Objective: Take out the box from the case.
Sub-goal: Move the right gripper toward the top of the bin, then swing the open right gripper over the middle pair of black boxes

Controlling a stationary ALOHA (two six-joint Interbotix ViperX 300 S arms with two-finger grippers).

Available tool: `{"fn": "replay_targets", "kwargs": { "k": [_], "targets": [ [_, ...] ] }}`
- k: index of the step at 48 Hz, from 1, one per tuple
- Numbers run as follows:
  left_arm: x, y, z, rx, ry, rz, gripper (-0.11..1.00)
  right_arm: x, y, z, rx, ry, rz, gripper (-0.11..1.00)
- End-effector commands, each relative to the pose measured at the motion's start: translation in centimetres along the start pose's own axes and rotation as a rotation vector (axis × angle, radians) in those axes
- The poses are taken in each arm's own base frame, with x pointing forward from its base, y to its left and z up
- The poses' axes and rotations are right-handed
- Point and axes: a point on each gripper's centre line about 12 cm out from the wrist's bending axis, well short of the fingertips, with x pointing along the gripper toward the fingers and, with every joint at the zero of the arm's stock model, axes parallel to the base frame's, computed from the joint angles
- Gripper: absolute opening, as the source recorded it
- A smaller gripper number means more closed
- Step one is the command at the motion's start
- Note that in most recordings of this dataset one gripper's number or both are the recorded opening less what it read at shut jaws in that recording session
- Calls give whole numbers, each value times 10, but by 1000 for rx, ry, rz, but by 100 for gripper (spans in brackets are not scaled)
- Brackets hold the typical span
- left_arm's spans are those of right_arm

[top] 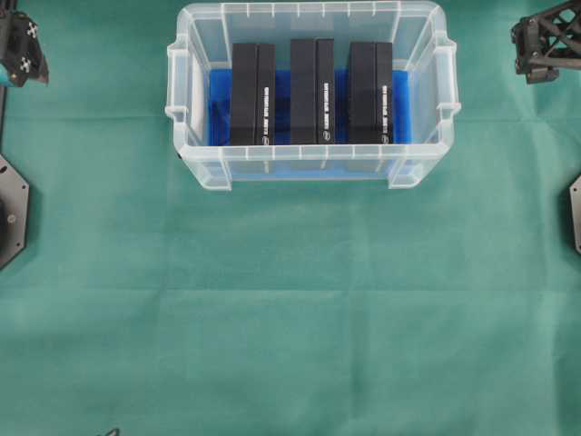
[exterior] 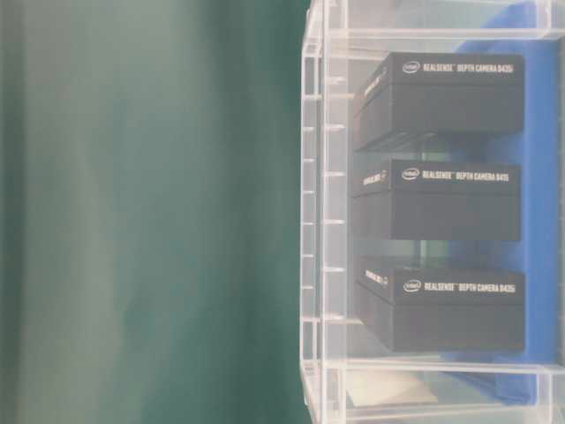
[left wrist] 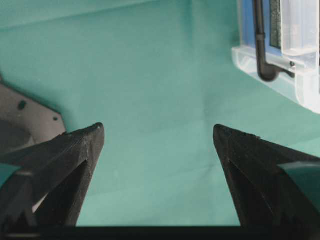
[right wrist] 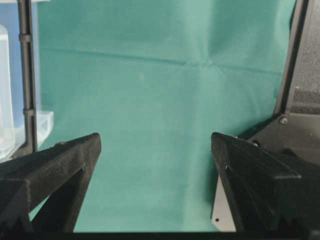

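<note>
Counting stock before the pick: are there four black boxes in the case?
No, the overhead view shows three black boxes in the case.

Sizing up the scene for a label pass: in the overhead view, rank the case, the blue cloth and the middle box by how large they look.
1. The case, clearly largest.
2. The blue cloth lining its bottom.
3. The middle box, smallest.

Table covered by green cloth, faintly creased. The case, clear plastic, rests on the cloth at mid far edge.
</note>
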Motion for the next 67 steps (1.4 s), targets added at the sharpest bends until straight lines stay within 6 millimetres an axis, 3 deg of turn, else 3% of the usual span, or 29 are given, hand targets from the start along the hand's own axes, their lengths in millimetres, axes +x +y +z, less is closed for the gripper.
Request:
{"fn": "replay_targets", "kwargs": {
  "k": [1,23,31,67],
  "targets": [
    [-6,-3,3,-7,-16,-19,97,-6,1,3,8,-12,16,96],
    [-6,-3,3,-31,-15,-18,96,-14,8,7,55,-23,48,96],
    [-6,-3,3,-33,-15,-18,96,-16,20,8,63,-23,68,96],
    [-4,0,3,-54,-10,2,96,-9,145,11,-9,-21,188,96]
  ]
}}
